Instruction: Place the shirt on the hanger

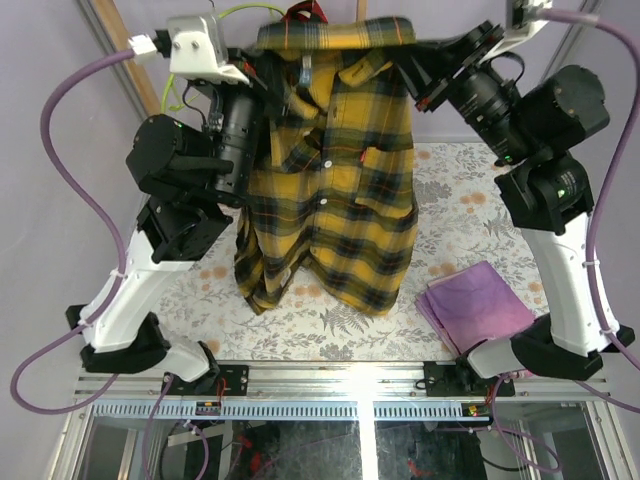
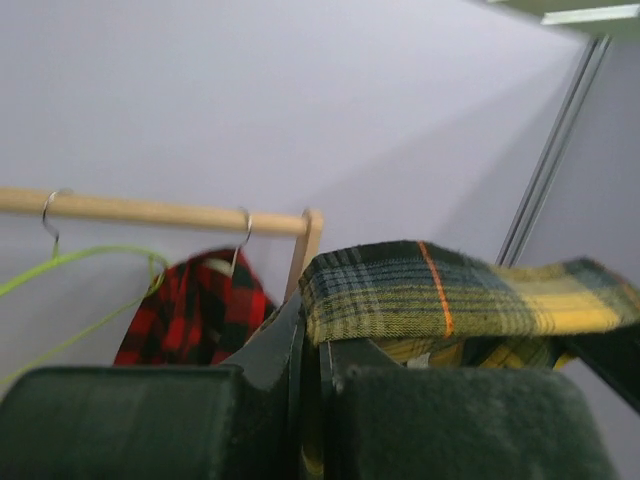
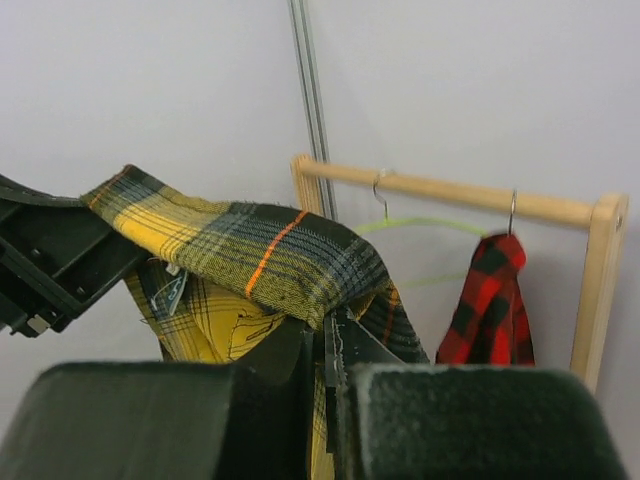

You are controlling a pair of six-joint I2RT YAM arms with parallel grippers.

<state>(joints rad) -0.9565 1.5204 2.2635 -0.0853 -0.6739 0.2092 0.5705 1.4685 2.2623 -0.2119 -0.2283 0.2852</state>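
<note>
The yellow and dark plaid shirt [image 1: 340,200] hangs open in the air between both arms, its hem just above the table. My left gripper [image 1: 262,78] is shut on one shoulder by the collar, and my right gripper [image 1: 415,62] is shut on the other. In the left wrist view the jaws [image 2: 312,340] pinch the fabric under the collar band [image 2: 450,295]. In the right wrist view the jaws [image 3: 330,335] pinch it under the folded collar [image 3: 240,250]. The lime-green wire hanger [image 3: 430,225] hangs on the wooden rail behind the shirt; it also shows in the left wrist view [image 2: 80,258].
A wooden rack [image 3: 450,188] stands at the back with a red-and-black plaid shirt [image 3: 490,300] hung on it next to the hanger. A folded purple cloth [image 1: 475,300] lies on the floral tablecloth [image 1: 460,200] at the front right.
</note>
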